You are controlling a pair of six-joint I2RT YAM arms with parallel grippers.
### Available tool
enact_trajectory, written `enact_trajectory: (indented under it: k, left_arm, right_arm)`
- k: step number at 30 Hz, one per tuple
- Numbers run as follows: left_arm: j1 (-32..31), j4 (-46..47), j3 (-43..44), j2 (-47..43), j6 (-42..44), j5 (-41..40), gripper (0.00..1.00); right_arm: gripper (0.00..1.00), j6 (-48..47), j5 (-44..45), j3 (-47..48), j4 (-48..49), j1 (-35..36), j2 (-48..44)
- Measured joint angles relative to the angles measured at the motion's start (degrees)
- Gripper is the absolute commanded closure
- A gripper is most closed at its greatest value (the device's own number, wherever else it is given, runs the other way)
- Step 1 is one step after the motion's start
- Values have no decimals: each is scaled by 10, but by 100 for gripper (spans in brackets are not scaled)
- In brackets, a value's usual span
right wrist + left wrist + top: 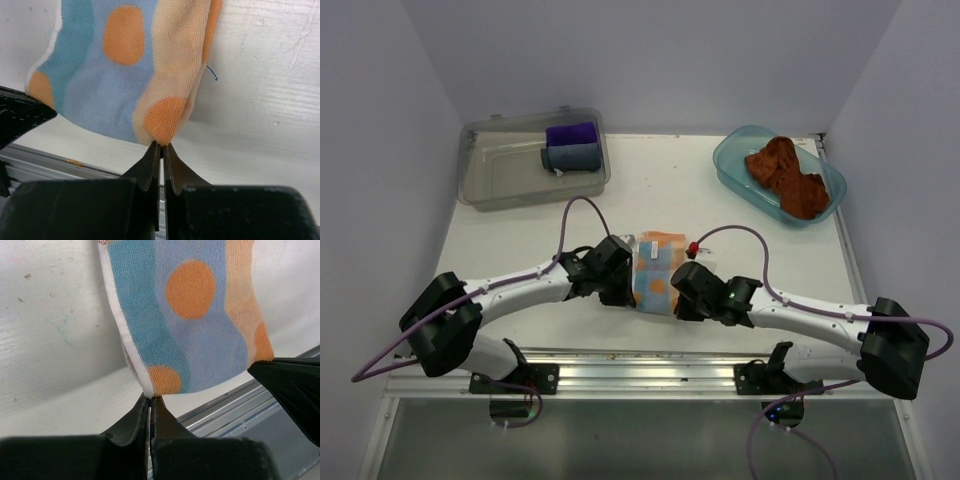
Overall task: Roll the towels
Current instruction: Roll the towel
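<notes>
Top view: patterned towel (pixel 658 268), near corners held up, at the near middle of the table (pixel 660 190), between both grippers. Rust-brown towel (pixel 785 177), crumpled in the blue tub (pixel 728 160), far right. Clear box (pixel 490 178), far left, holding a purple cloth (pixel 571 133) and a grey-blue cloth (pixel 572 157).

Left wrist view: left gripper (pixel 632 298) clenched on the patterned towel's near left corner.

Right wrist view: right gripper (pixel 675 307) pinched on the near right corner; towel edge doubled there.
</notes>
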Motion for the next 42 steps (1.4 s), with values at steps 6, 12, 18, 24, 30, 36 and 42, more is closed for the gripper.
enact_trajectory:
  k: [6,12,18,24,30,36,42]
  left_arm:
    - [3,-5,0,0,0,11,100]
    - [3,-5,-1,4,0,24,100]
    - [4,-5,-8,6,1,31,100]
    - [8,-7,-28,6,1,31,100]
    - [10,1,-54,3,0,45,100]
    - [10,2,-66,2,0,54,100]
    - [10,4,-66,-4,0,57,100]
  right_arm:
    - [70,-15,-8,1,-10,0,0]
    - [61,-79,-22,12,-32,0,0]
    - [62,-163,-21,77,-53,1,21]
    - [61,-209,-19,104,-52,8,71]
    - [61,-190,-16,96,-45,9,72]
    - [60,-185,-21,59,-28,10,47]
    - [56,-153,-23,48,-14,18,45]
